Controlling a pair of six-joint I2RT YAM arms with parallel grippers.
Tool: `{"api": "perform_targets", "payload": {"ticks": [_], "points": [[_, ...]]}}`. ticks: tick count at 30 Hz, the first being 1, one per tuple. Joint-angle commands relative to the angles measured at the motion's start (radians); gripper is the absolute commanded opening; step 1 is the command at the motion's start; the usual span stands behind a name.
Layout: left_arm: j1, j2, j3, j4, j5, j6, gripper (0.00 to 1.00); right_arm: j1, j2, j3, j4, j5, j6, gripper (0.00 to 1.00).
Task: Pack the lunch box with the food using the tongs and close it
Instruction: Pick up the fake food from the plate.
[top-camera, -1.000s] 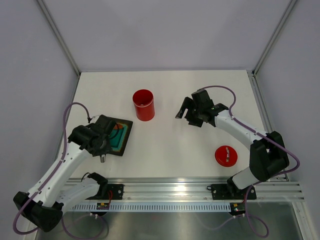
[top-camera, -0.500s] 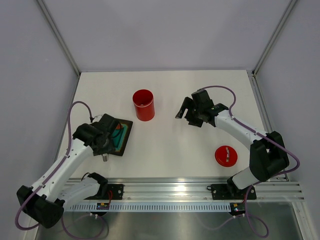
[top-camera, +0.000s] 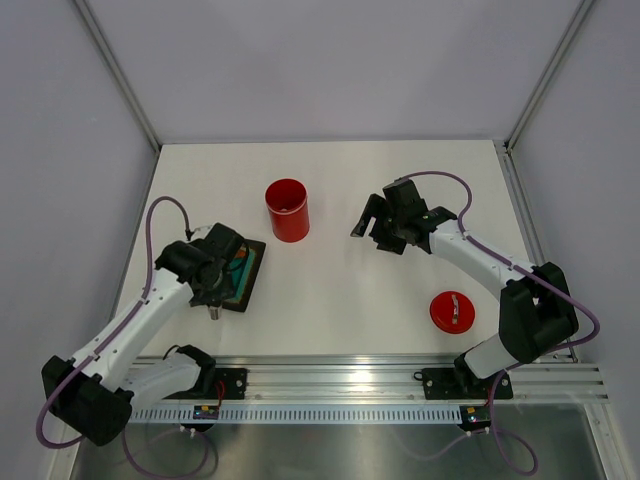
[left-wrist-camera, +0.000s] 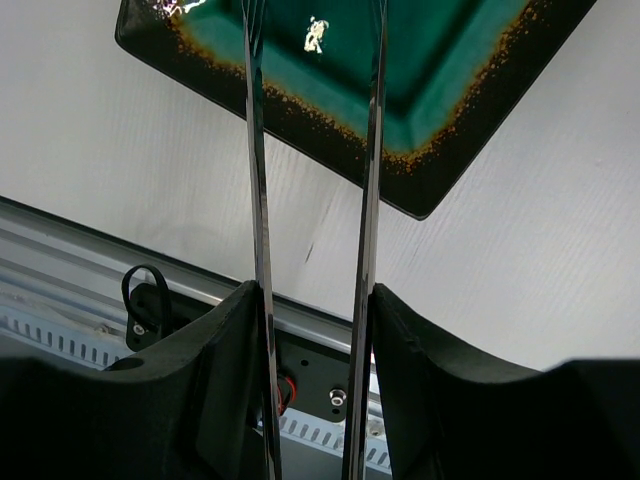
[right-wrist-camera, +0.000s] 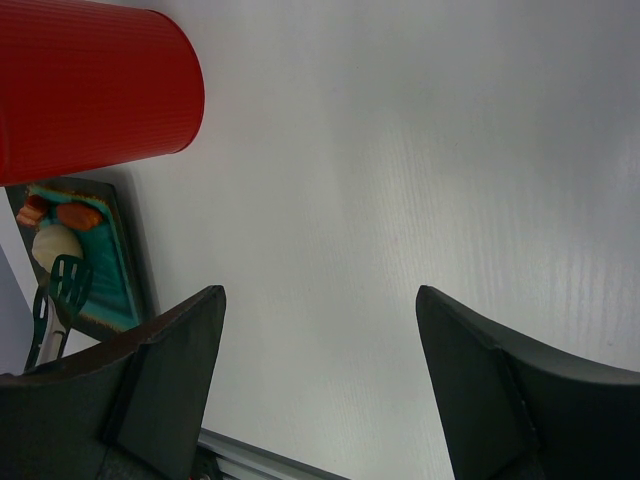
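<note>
The tongs (left-wrist-camera: 258, 150) are clamped between the fingers of the left gripper (left-wrist-camera: 312, 300), strips apart and running up over the teal tray (left-wrist-camera: 450, 160) at the top of the wrist frame. The right gripper (right-wrist-camera: 318, 295) is spread wide, with nothing held. The lunch box (right-wrist-camera: 90, 90) is seen at its upper left, bare table (right-wrist-camera: 400, 150) between. The lid (top-camera: 452, 311) is found lower right in the overhead frame, near the front edge.

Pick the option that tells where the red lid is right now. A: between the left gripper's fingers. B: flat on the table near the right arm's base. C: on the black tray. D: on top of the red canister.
B: the lid lies flat on the table, well apart from the lunch box, which stands open.
</note>
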Motion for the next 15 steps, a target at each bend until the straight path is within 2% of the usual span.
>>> {"api": "perform_targets", "payload": {"ticks": [1, 8, 9, 10, 15], "points": [[0.009, 0.018, 0.016, 0.039, -0.045, 0.005, 0.49, -0.004, -0.026, 0.007, 0.023, 0.005, 0.009, 0.84], [0.013, 0.042, 0.024, 0.063, -0.042, 0.022, 0.50, -0.002, -0.028, 0.011, 0.017, 0.008, 0.004, 0.85], [0.016, 0.044, 0.026, 0.063, -0.043, 0.024, 0.50, -0.004, -0.029, 0.013, 0.017, 0.008, 0.004, 0.85], [0.018, 0.046, 0.033, 0.064, -0.043, 0.027, 0.56, -0.004, -0.028, 0.014, 0.019, 0.008, 0.004, 0.84], [0.030, 0.059, 0.041, 0.072, -0.048, 0.044, 0.56, -0.004, -0.026, 0.021, 0.016, 0.005, 0.004, 0.85]]}}
